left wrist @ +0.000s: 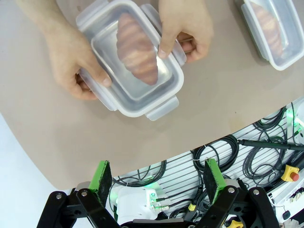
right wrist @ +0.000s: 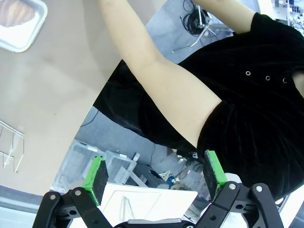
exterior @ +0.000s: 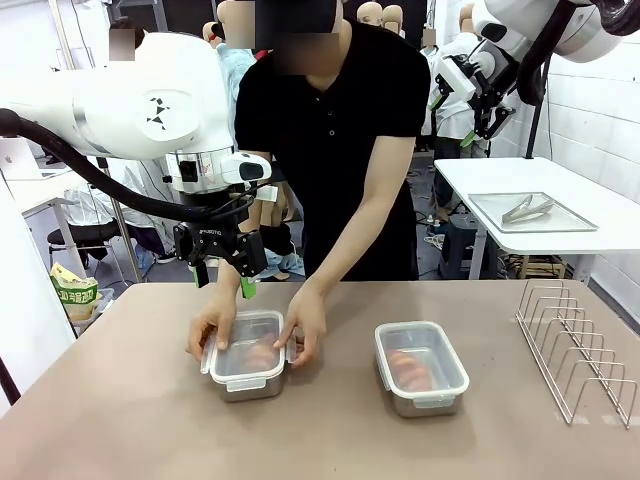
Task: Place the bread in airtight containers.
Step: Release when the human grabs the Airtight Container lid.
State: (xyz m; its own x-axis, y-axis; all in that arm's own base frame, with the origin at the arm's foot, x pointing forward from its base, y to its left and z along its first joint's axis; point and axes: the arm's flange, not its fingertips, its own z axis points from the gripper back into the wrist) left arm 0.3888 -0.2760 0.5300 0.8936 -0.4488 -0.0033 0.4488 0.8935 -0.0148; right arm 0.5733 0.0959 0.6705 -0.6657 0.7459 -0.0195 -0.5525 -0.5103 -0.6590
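Two steel containers on the tan surface (exterior: pixel 130 400), each holding one roll of bread under a clear lid. The left container (exterior: pixel 248 368) sits at centre-left, near the person's side; the person's two hands (exterior: pixel 212 325) press on its lid (left wrist: pixel 130 71), thumbs on the side flaps, and the roll (left wrist: pixel 137 50) lies lengthwise inside, visible through the plastic. The right container (exterior: pixel 421 367) stands well apart to the right with its lid already seated over its own roll (exterior: pixel 410 366). The left gripper (exterior: pixel 226 278) hangs above and just behind the left container, jaws open and empty — its green pads (left wrist: pixel 100 175) spread wide in the left wrist view. The right gripper (right wrist: pixel 154 173) is raised high at the far right, jaws likewise open, holding nothing. A wire rack (exterior: pixel 578 345) stands at the right edge. The step in hand appears to be sealing the left container; the next move calls for snapping the remaining flaps down — work for the hands, with the arms kept clear.
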